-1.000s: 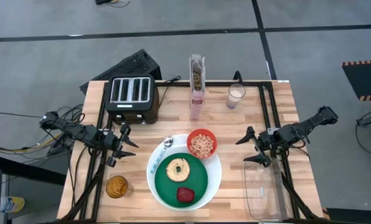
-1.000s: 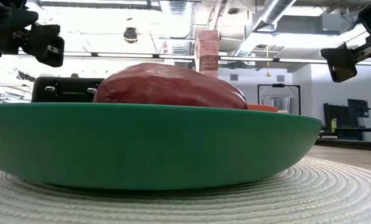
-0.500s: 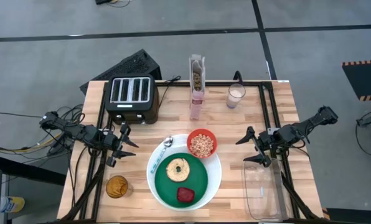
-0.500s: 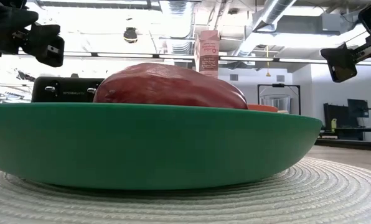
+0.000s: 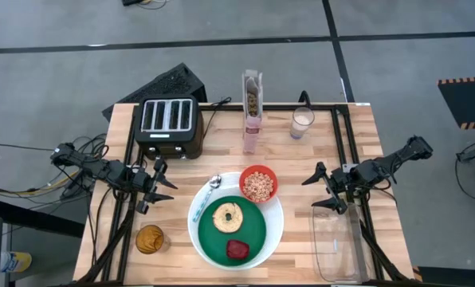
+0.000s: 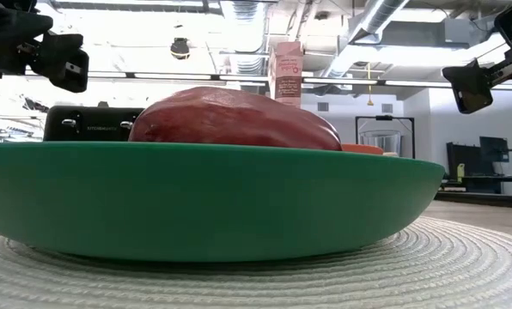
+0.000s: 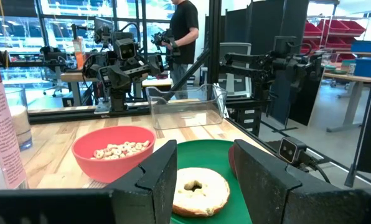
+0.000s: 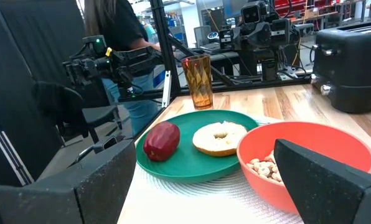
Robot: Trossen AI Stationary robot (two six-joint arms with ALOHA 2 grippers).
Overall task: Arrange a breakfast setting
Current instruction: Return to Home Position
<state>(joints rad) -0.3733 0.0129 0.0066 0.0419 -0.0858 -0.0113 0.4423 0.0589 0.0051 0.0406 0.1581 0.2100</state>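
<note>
A white round plate (image 5: 202,237) lies at the table's near middle. The green plate (image 5: 252,231) rests on it, with the toasted bagel (image 5: 225,215) and the dark red food item (image 5: 237,249) on top. The red bowl (image 5: 258,183) with cereal sits on the white plate's far rim, and the spoon (image 5: 209,191) lies on its left rim. The pink cereal box (image 5: 252,112) stands upright behind. My left gripper (image 5: 159,185) is open, left of the plate. My right gripper (image 5: 323,190) is open, right of it. Both are above the table and hold nothing.
A black toaster (image 5: 169,124) stands at the far left. A glass of milk (image 5: 302,123) stands right of the box. An amber glass (image 5: 150,238) stands at the near left. A clear container (image 5: 337,243) lies at the near right. A person stands beyond the table (image 7: 184,28).
</note>
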